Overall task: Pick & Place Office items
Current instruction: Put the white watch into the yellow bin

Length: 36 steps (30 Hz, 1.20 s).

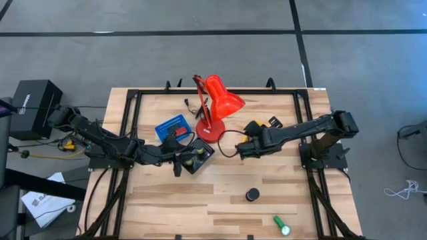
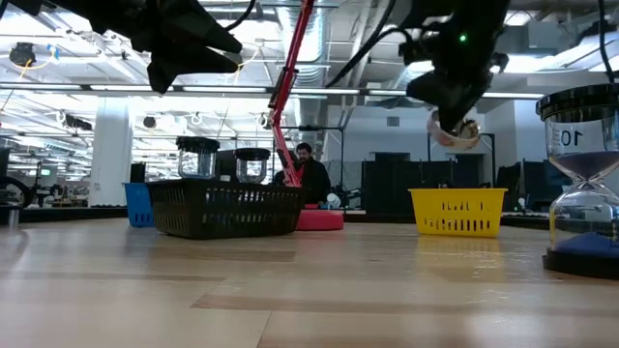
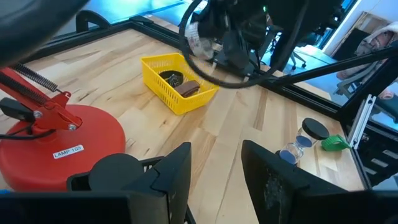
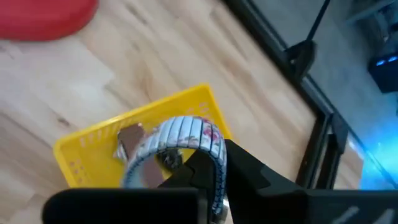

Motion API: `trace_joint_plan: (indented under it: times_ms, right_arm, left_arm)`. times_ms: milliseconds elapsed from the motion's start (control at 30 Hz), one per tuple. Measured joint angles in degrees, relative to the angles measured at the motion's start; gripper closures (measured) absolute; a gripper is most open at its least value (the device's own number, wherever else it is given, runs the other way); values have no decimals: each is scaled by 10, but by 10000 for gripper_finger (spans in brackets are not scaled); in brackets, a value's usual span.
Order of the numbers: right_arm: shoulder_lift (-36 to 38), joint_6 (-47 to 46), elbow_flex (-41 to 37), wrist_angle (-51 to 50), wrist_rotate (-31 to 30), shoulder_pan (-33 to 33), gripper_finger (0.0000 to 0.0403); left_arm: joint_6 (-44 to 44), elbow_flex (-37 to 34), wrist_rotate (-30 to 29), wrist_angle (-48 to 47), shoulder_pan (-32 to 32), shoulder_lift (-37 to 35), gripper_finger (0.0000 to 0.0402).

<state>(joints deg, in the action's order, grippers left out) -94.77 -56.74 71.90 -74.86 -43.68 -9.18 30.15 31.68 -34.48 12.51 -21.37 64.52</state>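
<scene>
My right gripper (image 1: 244,148) hangs above the table beside the yellow tray (image 1: 259,126) and is shut on a silvery ribbed band (image 4: 186,133); the low view shows the band (image 2: 453,131) dangling below it. The yellow tray (image 3: 177,81) holds some small dark items. My left gripper (image 3: 214,177) is open over the black tray (image 1: 195,157), which holds black round items (image 3: 115,169). A black-capped hourglass (image 1: 251,195) stands on the near part of the table. A green cylinder (image 1: 281,225) lies by the near edge. My right gripper pinches the silvery band's rim (image 4: 214,155) between its two fingers, which come from above. The band is lifted clear of the table and hangs below the fingers, over the yellow tray (image 4: 93,149).
The big red desk lamp (image 1: 215,107) stands between the two grippers, its base (image 3: 56,146) close to my left gripper. A blue tray (image 1: 171,127) sits by the black one. A black frame (image 1: 133,93) borders the table. Bare wood lies toward the near edge.
</scene>
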Motion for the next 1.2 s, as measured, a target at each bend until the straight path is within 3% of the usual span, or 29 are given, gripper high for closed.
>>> trace_joint_plan:
  times_ms: [200, 400, 667, 1200]
  right_arm:
    - [-42, 13, 0, 3, 39, 26, 397]
    - [-86, 17, 0, 0, 109, 52, 380]
    - [-130, 27, 0, 4, 130, 49, 397]
    - [-180, 23, 0, 8, 119, 28, 357]
  left_arm:
    - [8, 0, 0, 0, 0, 0, 270]
    - [8, 0, 0, 0, 0, 0, 272]
    - [8, 0, 0, 0, 0, 0, 277]
    - [8, 0, 0, 1, 0, 0, 280]
